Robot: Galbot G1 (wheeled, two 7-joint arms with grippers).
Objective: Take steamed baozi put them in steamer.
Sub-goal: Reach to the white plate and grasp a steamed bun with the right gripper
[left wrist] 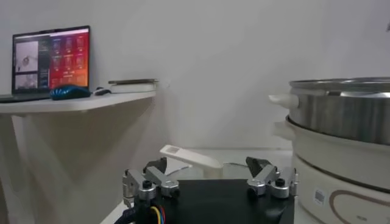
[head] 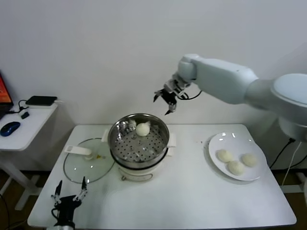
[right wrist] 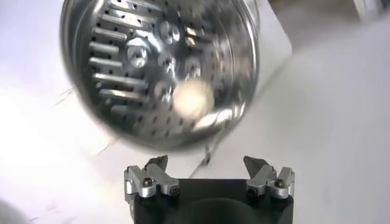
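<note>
The steel steamer stands on its white pot base at the table's middle. One off-white baozi lies inside it at the back. Three more baozi lie on the white plate at the right. My right gripper is open and empty, in the air above and behind the steamer's right rim. The right wrist view shows the steamer with the baozi below the open right gripper. My left gripper is open and empty at the table's front left edge; it also shows in the left wrist view.
A glass lid with a white handle lies flat left of the steamer, just beyond the left gripper. A side table with a mouse and a dark device stands at the far left, with a laptop on it. The wall is close behind.
</note>
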